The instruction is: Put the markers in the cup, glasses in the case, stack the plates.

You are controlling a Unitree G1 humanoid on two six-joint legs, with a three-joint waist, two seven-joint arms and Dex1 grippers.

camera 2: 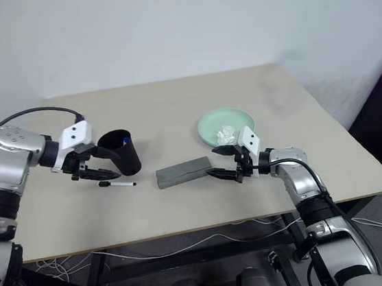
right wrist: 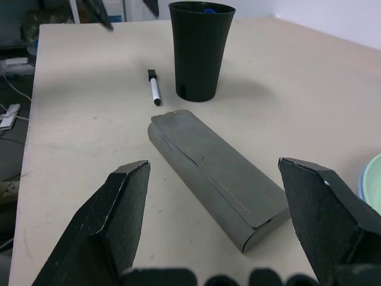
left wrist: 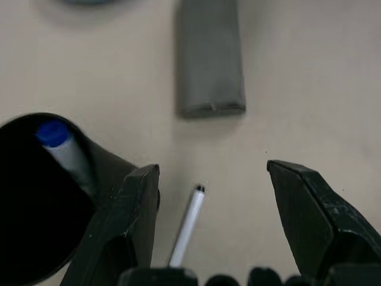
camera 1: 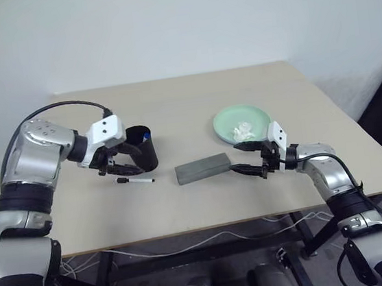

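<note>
The black cup stands upright at the table's left with the blue-capped marker inside it. The black-capped marker lies flat on the table just in front of the cup. My left gripper hangs open over that marker, right beside the cup, with nothing between its fingers. The grey case lies closed at the middle. My right gripper is open at the case's right end, holding nothing. A mint green plate lies behind it, with a light blue rim showing at its edge. The glasses are out of view.
A crumpled white tissue rests on the mint plate. The beige table stretches bare behind the cup and the case. Its front edge runs close below both grippers, and its right edge lies near the right arm.
</note>
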